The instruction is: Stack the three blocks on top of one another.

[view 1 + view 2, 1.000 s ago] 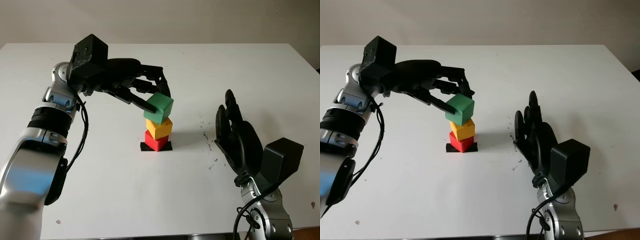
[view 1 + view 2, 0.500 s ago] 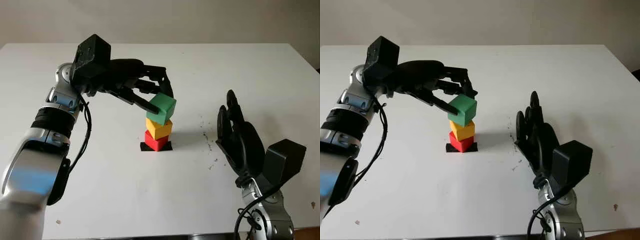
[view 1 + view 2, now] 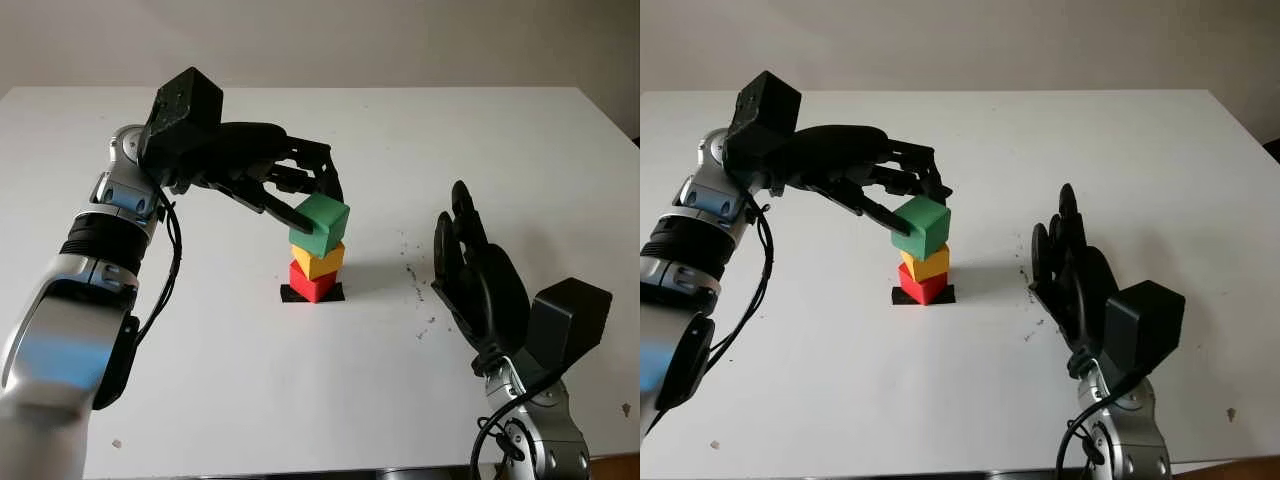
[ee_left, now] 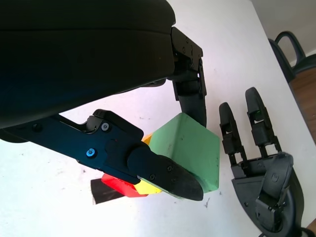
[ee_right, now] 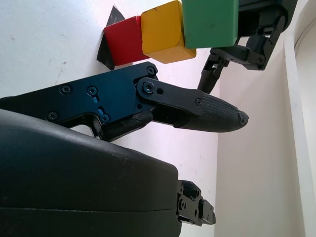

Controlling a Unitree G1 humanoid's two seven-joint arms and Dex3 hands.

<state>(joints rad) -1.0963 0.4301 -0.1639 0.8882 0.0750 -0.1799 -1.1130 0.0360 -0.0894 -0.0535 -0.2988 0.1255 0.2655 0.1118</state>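
The green block (image 3: 321, 226) is gripped by the left hand (image 3: 290, 185) atop the yellow block (image 3: 318, 262) and red block (image 3: 311, 283), mid-surface (image 3: 300, 400). The right hand (image 3: 478, 280) is held open nearer the right edge.

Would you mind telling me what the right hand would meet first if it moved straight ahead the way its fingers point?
Probably nothing: the open right hand points toward the table's far edge, to the right of the stacked blocks, though depth is hard to judge.
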